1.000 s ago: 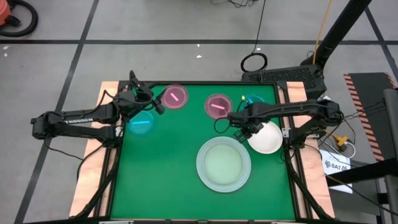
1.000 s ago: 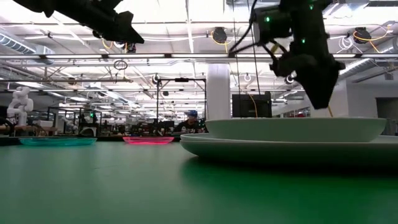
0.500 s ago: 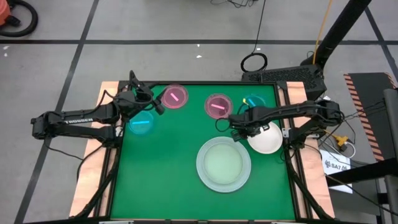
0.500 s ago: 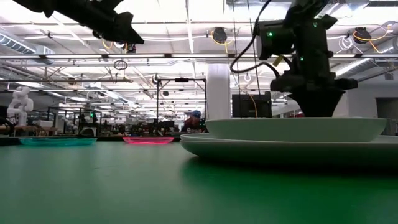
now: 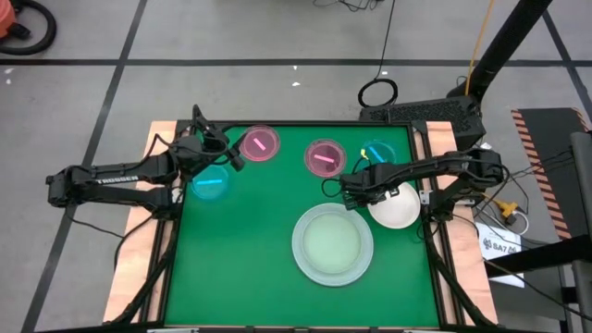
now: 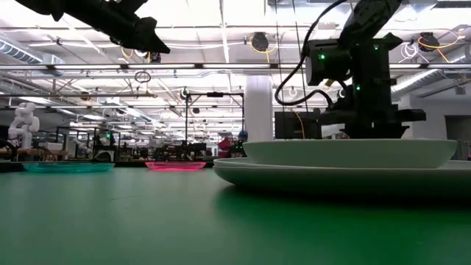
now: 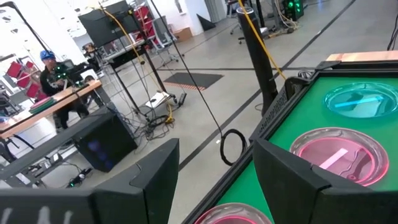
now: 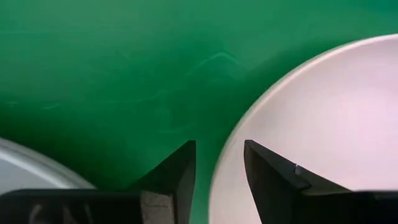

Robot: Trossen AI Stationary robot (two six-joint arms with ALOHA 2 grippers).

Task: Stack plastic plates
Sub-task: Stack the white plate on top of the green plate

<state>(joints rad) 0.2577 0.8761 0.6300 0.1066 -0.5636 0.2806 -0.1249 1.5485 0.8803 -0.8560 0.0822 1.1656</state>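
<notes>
A small white plate [image 5: 400,208] [image 6: 353,152] rests flat on the green table, next to the large pale mint plate [image 5: 333,245] [image 6: 331,177]. My right gripper [image 5: 356,196] [image 8: 219,168] is open and points down at the white plate's left rim [image 8: 233,146]. One finger stands over the plate and the other over the table, and I cannot tell whether they touch. Two pink plates [image 5: 259,144] [image 5: 324,157] and two teal plates [image 5: 211,183] [image 5: 377,151] lie along the far side. My left gripper [image 5: 236,157] [image 7: 214,180] hovers open, high between a teal and a pink plate.
The plates sit on a green mat with wooden table borders [image 5: 162,134] at the left and right. Bare mat lies at the near left [image 5: 231,268]. Beyond the far edge there is floor with cables and a stand [image 7: 249,37]. People work at benches in the room behind.
My right gripper has tipped from a slant to pointing straight down. It has come down toward the white plate's left rim and now sits low behind the plate in the low view. The plates have stayed put.
</notes>
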